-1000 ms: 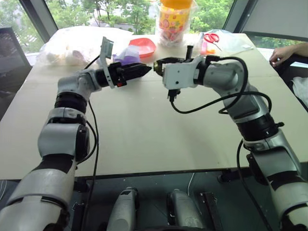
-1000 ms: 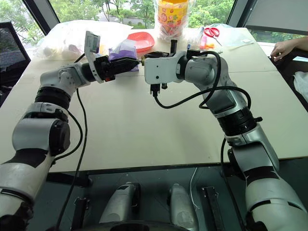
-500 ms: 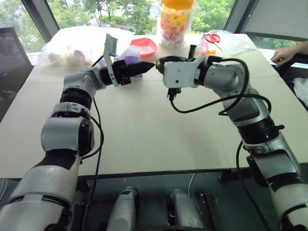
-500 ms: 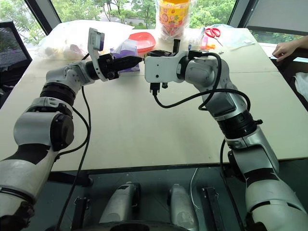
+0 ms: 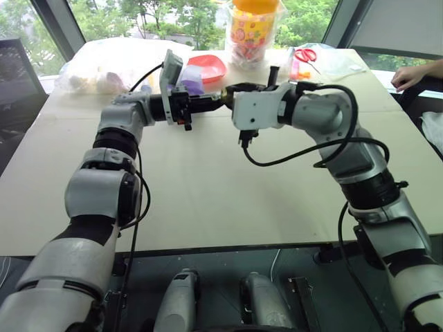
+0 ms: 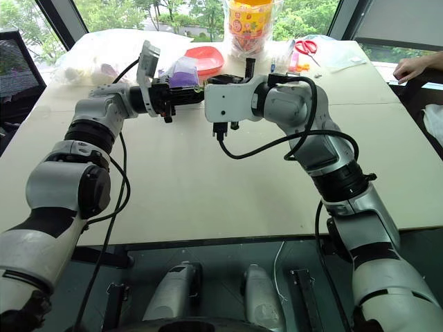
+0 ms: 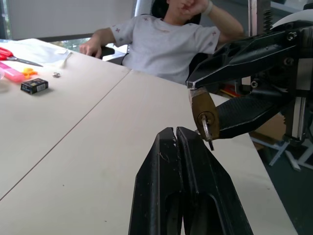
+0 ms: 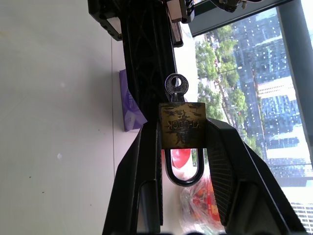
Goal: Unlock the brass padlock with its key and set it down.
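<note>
While the right tool (image 8: 181, 161) clamps the padlock (image 8: 181, 125) above the desk (image 5: 208, 200) with the key (image 8: 176, 88) seated in it, the left tool (image 7: 182, 134) is pinched shut beside the key's head, apparently missing it; turning now may twist nothing.

One padlock (image 8: 181, 125), one key (image 8: 175, 87), two grippers (image 7: 182, 147) (image 8: 182, 147). On one table (image 5: 208, 200): one red bowl (image 5: 208, 67), one pair of scissors (image 5: 304, 54), one candy jar (image 5: 252, 31), one purple packet (image 5: 191, 76). One person (image 7: 168, 41).
</note>
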You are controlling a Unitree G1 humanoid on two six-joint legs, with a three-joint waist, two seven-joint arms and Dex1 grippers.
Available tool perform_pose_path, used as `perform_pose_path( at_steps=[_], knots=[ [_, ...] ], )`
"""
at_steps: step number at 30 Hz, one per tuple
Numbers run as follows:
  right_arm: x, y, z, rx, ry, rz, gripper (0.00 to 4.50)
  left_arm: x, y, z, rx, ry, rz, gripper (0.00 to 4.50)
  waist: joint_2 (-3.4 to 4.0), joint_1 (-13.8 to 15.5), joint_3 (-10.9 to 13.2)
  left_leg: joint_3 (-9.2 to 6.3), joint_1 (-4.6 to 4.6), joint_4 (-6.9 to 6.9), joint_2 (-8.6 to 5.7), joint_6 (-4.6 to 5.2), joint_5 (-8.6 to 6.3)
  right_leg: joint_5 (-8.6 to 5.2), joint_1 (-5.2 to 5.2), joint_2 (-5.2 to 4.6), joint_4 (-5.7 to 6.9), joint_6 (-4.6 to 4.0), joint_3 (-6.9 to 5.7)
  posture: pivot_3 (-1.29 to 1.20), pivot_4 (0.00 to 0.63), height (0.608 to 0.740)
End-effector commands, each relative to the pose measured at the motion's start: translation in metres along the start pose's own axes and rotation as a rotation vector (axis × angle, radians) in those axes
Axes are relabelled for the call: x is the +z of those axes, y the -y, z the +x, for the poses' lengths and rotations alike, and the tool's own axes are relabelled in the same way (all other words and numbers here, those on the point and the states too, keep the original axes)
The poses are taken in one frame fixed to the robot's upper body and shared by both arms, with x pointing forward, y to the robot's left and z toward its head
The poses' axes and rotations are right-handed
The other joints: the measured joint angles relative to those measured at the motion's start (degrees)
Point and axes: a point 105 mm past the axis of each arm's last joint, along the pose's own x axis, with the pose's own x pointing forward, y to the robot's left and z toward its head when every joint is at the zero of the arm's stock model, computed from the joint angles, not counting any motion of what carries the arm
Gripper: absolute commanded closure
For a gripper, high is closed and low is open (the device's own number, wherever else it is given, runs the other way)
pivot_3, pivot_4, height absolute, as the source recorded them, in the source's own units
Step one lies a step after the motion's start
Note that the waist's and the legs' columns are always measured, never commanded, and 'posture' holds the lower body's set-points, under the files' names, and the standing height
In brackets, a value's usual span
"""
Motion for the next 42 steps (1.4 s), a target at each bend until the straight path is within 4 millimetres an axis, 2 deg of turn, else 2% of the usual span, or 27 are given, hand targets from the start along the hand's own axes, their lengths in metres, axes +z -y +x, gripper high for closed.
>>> perform_pose_path(
  at_steps=[1,3,5,8,12,19,20,21,26,33,37,42],
  knots=[
    [0.006,0.013,-0.005,-0.053,0.017,-0.011,3.8,0.013,0.014,-0.006,-0.108,-0.042,0.0,3.91,0.0,-0.17,0.0,0.0,0.0,0.0,0.01,0.0,0.0,0.0,0.0,0.02,0.0,0.0,0.0,0.0,0.15,0.74],
    [0.005,0.014,-0.006,-0.056,0.013,-0.01,3.8,0.008,0.015,-0.01,-0.107,-0.065,-0.027,3.31,0.0,-0.15,0.0,-0.01,0.01,-0.01,0.02,0.0,0.0,0.0,0.0,0.03,0.01,0.0,0.0,0.0,0.15,0.74],
    [0.004,0.014,-0.006,-0.06,0.009,-0.01,3.8,0.008,0.014,-0.013,-0.098,-0.056,-0.023,2.5,0.0,-0.02,0.0,-0.03,0.01,0.0,0.03,0.0,0.0,0.0,0.01,0.03,0.02,-0.01,0.0,0.0,0.15,0.74],
    [0.003,0.014,-0.006,-0.06,0.008,-0.009,3.8,0.017,0.007,-0.012,-0.036,0.01,-0.012,1.82,0.0,0.11,0.0,-0.04,0.01,0.04,0.03,0.0,0.0,0.0,0.01,0.01,0.02,-0.01,0.0,0.0,0.15,0.74],
    [0.004,0.013,-0.005,-0.06,0.011,-0.01,3.8,0.029,0.004,-0.011,-0.006,0.096,-0.04,1.82,0.0,0.03,0.0,-0.2,0.0,0.06,0.03,0.0,0.0,0.0,0.02,0.01,0.03,-0.01,0.0,0.0,0.15,0.74],
    [0.005,0.013,-0.005,-0.062,0.013,-0.011,3.8,0.031,0.005,-0.01,-0.018,0.112,-0.055,1.82,0.0,0.06,0.0,-0.18,0.0,0.06,0.03,0.0,0.0,0.0,0.02,0.01,0.04,-0.01,0.0,0.0,0.15,0.74],
    [0.005,0.012,-0.005,-0.063,0.014,-0.011,3.8,0.031,0.005,-0.01,-0.019,0.113,-0.057,2.33,0.0,0.05,0.0,-0.18,0.0,0.06,0.03,0.0,0.0,0.0,0.02,0.01,0.04,-0.01,0.0,0.0,0.15,0.74],
    [0.006,0.012,-0.005,-0.063,0.016,-0.01,3.8,0.03,0.005,-0.009,-0.022,0.11,-0.057,2.57,0.0,0.05,0.0,-0.18,0.0,0.06,0.03,0.0,0.0,0.0,0.02,0.01,0.04,0.0,0.0,0.0,0.15,0.74],
    [0.008,0.012,-0.005,-0.065,0.02,-0.01,3.8,0.029,0.006,-0.006,-0.03,0.101,-0.056,4.49,0.0,0.05,0.0,-0.17,0.0,0.07,0.03,0.0,0.0,0.0,0.02,0.01,0.04,-0.01,0.0,0.0,0.15,0.74],
    [0.011,0.011,-0.005,-0.065,0.026,-0.007,3.8,0.022,0.006,-0.004,-0.029,0.044,-0.001,4.49,0.0,0.04,0.0,-0.17,0.0,0.07,0.03,0.0,0.0,0.0,0.02,0.01,0.04,-0.01,0.0,0.0,0.15,0.74],
    [0.01,0.01,-0.006,-0.061,0.027,0.003,3.8,0.015,0.0,-0.001,0.032,-0.035,0.184,4.49,0.0,0.15,0.0,-0.16,0.0,0.07,0.03,0.0,0.0,0.0,0.02,0.01,0.04,0.0,0.0,0.0,0.15,0.74],
    [0.01,0.008,-0.007,-0.05,0.029,0.021,3.8,0.027,0.003,0.002,0.036,-0.053,0.406,4.49,0.0,0.13,0.0,-0.15,0.0,0.08,0.03,0.0,0.0,0.0,0.02,0.0,0.05,-0.01,0.0,0.0,0.15,0.74]
  ],
)
